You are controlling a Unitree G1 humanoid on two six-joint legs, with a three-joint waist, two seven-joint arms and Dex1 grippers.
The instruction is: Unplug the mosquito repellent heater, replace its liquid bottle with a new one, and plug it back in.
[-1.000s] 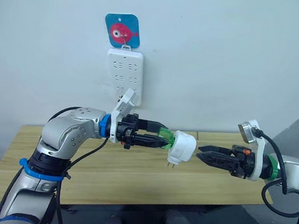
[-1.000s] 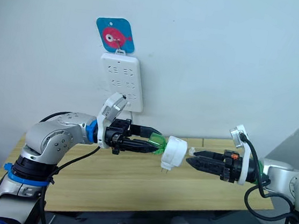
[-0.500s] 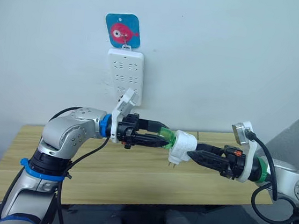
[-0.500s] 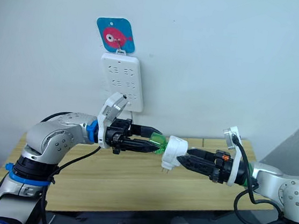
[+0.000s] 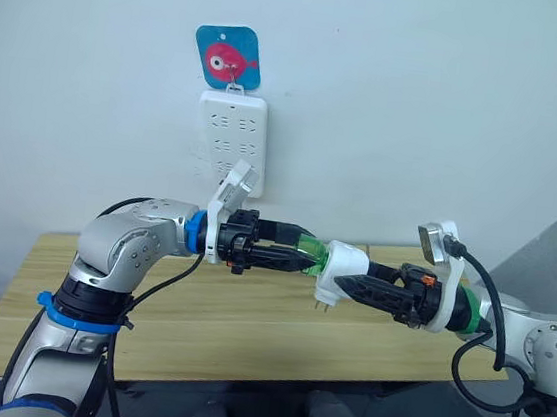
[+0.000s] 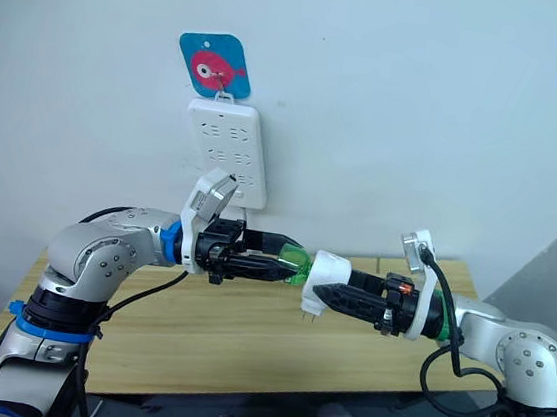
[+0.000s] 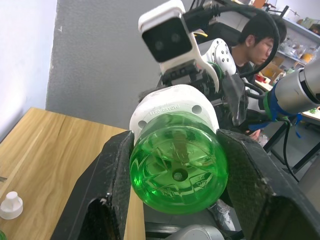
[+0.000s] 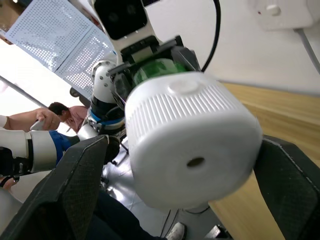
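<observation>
Now left hand (image 5: 298, 254) gripping green bottle (image 5: 311, 252), right hand (image 5: 342, 284) around heater (image 5: 340, 268)

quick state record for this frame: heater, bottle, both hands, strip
heater: mosquito repellent heater unplugged, held in the air over the table, prongs pointing down
bottle: green bottle attached to the heater
left hand: left hand shut on the bottle
right hand: right hand around the heater body, fingers either side
strip: power strip on the wall, sockets free
</observation>
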